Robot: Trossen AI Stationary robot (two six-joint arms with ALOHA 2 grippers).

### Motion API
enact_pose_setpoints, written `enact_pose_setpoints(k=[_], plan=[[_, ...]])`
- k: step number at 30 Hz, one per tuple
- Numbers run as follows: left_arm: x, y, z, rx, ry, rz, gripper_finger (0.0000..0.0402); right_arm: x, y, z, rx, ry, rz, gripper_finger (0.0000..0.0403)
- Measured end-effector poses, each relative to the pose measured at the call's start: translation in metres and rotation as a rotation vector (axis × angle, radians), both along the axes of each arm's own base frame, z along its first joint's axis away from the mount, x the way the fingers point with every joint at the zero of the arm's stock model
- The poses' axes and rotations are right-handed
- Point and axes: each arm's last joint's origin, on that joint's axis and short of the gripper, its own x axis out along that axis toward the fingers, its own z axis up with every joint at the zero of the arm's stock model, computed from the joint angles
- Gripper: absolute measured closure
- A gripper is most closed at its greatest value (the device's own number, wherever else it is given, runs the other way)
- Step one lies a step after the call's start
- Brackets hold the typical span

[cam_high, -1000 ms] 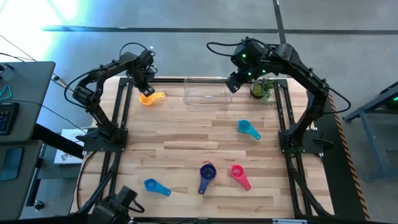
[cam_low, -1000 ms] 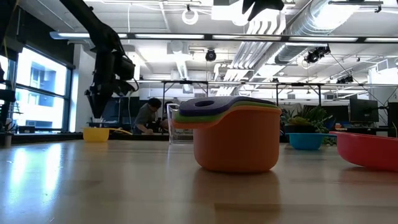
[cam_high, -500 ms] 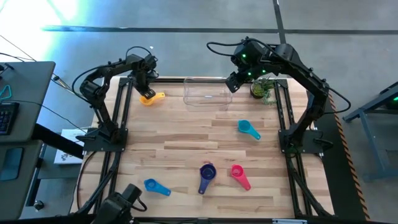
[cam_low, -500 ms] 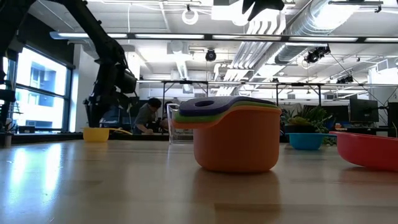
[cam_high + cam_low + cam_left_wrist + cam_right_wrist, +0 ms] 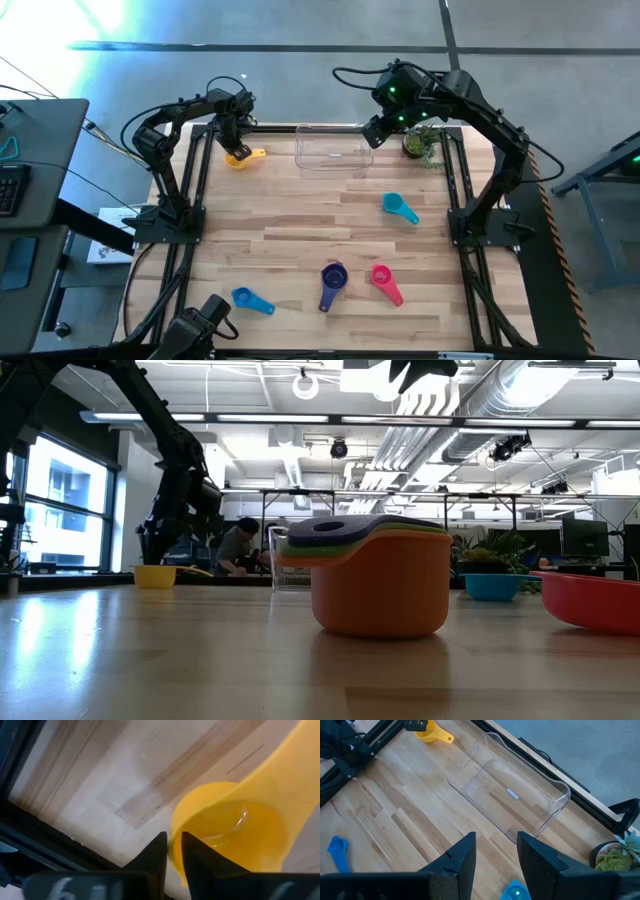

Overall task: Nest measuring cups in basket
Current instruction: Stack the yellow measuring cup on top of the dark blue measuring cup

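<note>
Straddling yellow cup point(image 5: 235, 840) rim: left fingers point(image 5: 192, 852) | plant point(image 5: 420, 142) beside basket point(image 5: 333, 150)

basket point(image 5: 333, 150): clear, empty, upright at far edge of worktop
yellow cup point(image 5: 242, 157): left of basket
teal cup point(image 5: 400, 208): mid-right
blue cup point(image 5: 251, 300), purple-topped stack point(image 5: 331, 281), pink cup point(image 5: 384, 282): near edge
</note>
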Motion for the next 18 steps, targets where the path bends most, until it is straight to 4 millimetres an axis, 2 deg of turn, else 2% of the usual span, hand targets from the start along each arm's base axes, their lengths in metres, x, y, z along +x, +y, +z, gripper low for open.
enact_pose_setpoints(k=[4,13,18], plan=[[0.000,0.000,0.000,-0.001,-0.003,-0.006,0.0394,0.000,0.000,0.000,0.000,-0.001,0.000,0.0268],[0.003,-0.003,0.001,-0.013,0.004,-0.019,0.0396,0.000,0.000,0.000,0.000,-0.001,0.000,0.0268],[0.015,-0.015,0.010,-0.011,0.005,-0.073,0.0397,0.000,0.000,0.000,0.014,-0.008,-0.015,0.0268]])
